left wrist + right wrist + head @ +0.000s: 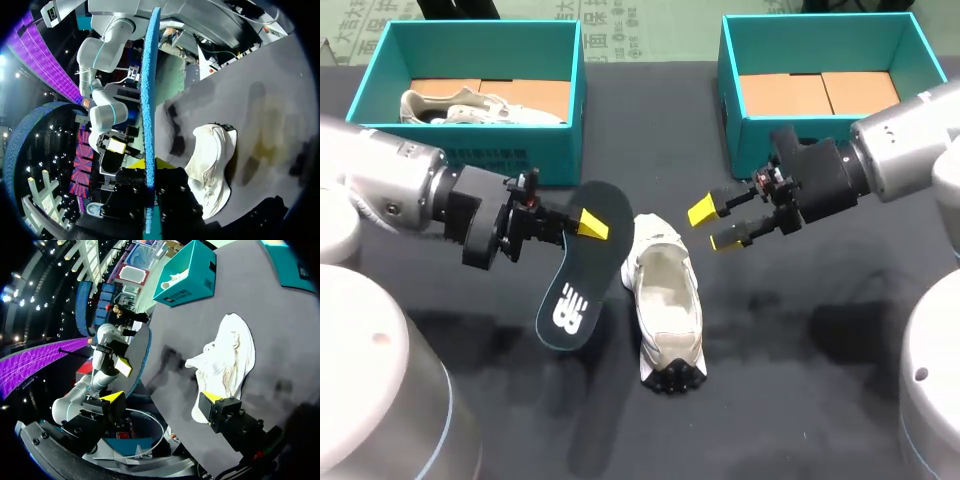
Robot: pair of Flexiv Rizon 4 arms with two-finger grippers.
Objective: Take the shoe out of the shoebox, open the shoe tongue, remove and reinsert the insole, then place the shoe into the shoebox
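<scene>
A white shoe [665,300] lies on the dark table, its opening facing up, sole end toward the near edge. Left of it my left gripper [588,224] is shut on a dark insole [582,265] with a teal rim, held above the table and hanging down toward the near edge. The left wrist view has the insole [149,100] edge-on between the fingers, the shoe [212,165] lying beside them. My right gripper [720,225] hovers open just right of the shoe's far end. Its fingers [114,399] hold nothing, the shoe [225,365] ahead of them.
Two teal shoeboxes stand at the back. The left one [500,157] holds another pale shoe [470,108]. The right one [745,145] shows only its cardboard floor, and my right arm passes in front of it.
</scene>
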